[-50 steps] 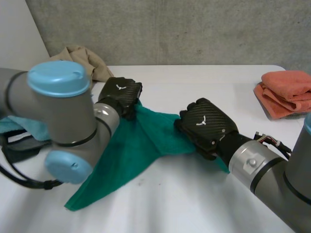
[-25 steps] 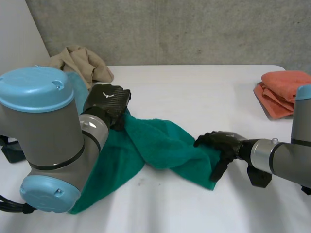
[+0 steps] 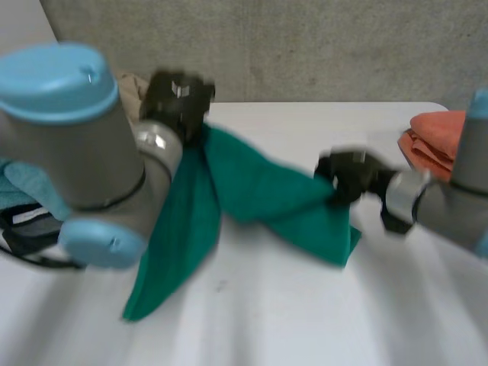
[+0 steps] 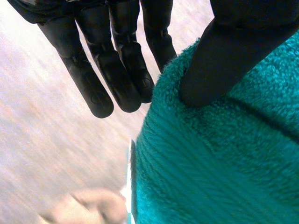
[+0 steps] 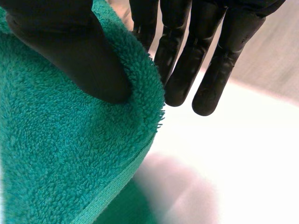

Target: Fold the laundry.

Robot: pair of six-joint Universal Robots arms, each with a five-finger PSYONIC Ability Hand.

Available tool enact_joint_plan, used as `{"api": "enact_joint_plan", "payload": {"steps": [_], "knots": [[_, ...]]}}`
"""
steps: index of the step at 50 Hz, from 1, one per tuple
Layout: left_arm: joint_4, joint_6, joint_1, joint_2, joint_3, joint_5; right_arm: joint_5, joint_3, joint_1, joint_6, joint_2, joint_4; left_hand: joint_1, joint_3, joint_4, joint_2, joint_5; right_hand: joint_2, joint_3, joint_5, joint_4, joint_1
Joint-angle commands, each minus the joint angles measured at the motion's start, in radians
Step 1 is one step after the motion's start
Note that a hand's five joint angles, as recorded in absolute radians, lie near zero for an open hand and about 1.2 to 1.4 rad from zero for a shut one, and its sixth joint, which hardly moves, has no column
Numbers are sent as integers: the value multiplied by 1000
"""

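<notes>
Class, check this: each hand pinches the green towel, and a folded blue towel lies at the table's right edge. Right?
Not quite: the folded towel is orange, not blue, as the head view shows. The left hand and right hand do pinch the green towel.

green towel (image 5: 70, 154): terry cloth, fuzzy looped pile, flat woven hem band
left hand (image 4: 121, 79): black, smooth, faint sheen
right hand (image 5: 177, 65): black, smooth, semi-gloss
tabletop (image 3: 305, 305): white, smooth, matt
orange towel (image 3: 431, 137): soft cloth
wall (image 3: 320, 46): grey, rough, concrete-like
</notes>
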Motion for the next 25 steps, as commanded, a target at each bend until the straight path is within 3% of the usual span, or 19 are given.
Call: {"api": "enact_joint_plan", "payload": {"steps": [1,4,8,18,25], "knots": [[242,136,21,-71,348,1,239,-340,75,-167,-39,-203,292,206,197,204,265,224,215,233,208,420],[386,136,38,-62,349,-5,252,-303,103,-180,-86,-367,292,206,197,204,265,224,215,233,208,420],[448,136,31,-56,254,-3,252,-208,115,-184,-160,-496,292,206,197,204,265,224,215,233,208,420],[457,124,39,-5,-153,1,218,91,122,-200,-203,-511,292,206,197,204,265,224,215,233,208,420],[455,89,30,-39,-404,-8,170,283,152,-341,-151,-498,216,131,121,128,189,224,215,233,208,420]]}}
